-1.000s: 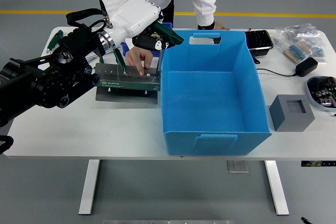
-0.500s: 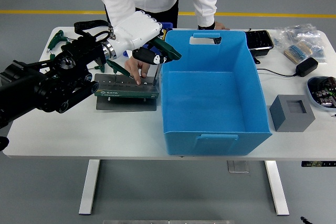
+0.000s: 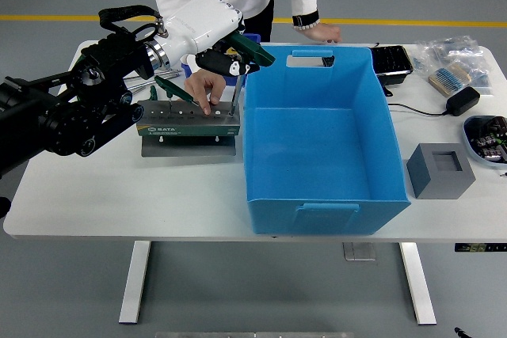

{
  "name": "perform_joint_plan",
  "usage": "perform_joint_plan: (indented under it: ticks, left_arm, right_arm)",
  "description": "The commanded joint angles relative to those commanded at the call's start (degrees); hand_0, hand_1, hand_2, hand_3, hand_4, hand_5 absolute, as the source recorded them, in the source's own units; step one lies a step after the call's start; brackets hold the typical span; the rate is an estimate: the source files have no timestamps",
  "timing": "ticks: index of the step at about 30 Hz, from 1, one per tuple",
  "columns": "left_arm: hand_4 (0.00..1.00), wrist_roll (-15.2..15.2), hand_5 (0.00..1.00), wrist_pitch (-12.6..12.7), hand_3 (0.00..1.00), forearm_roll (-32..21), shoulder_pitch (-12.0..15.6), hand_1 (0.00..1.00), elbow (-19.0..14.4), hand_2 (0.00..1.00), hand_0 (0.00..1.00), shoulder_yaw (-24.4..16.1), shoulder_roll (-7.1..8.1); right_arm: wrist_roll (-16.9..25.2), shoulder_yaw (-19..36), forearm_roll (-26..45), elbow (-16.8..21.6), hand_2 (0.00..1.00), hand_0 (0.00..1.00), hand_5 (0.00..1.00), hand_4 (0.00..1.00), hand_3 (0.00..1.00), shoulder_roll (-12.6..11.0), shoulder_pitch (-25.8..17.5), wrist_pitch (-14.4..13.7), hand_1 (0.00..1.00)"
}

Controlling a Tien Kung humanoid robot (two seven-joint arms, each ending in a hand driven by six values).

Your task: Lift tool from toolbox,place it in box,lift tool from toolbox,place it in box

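Beside the blue plastic box (image 3: 325, 144), your left hand (image 3: 226, 59) is clamping its fingers on a green-handled screwdriver (image 3: 240, 69) whose tip is sitting in the dark green toolbox rack (image 3: 188, 123); a tilted pull risks jamming it, and a person's hand (image 3: 205, 89) is pressing there.

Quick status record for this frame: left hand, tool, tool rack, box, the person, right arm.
left hand: shut on the green-handled screwdriver, shaft upright, tip at the rack
tool rack: dark green, left of the box, more green-handled tools standing in it
blue box: open, nothing seen inside
person: one hand pressing down on the rack, the other hand on the table's far edge
right arm: not in view
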Motion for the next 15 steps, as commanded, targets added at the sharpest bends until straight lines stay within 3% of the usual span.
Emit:
perform_joint_plan:
  ticks: [4,11,15]
  left_arm:
    - [0.817,0.0,0.599,-1.5,0.069,0.7,0.0,0.002,-2.2,0.057,0.094,-2.4,0.87]
    - [0.819,-0.2,0.603,-2.2,0.068,2.0,-0.8,0.002,-4.5,0.057,0.095,2.0,0.55]
    - [0.819,0.0,0.606,-2.4,0.068,2.1,-0.4,0.002,-4.7,0.057,0.094,1.7,0.3]
  right_arm:
    - [-0.2,0.3,-0.7,0.0,0.706,0.665,0.744,0.835,0.573,0.0,-0.2,0.0,0.637]
    - [-0.5,0.8,-1.5,-0.1,0.706,0.665,0.743,0.835,0.573,0.1,-0.4,0.1,0.637]
    - [-0.4,0.6,-1.2,0.0,0.706,0.665,0.743,0.834,0.572,0.2,-0.4,0.0,0.638]
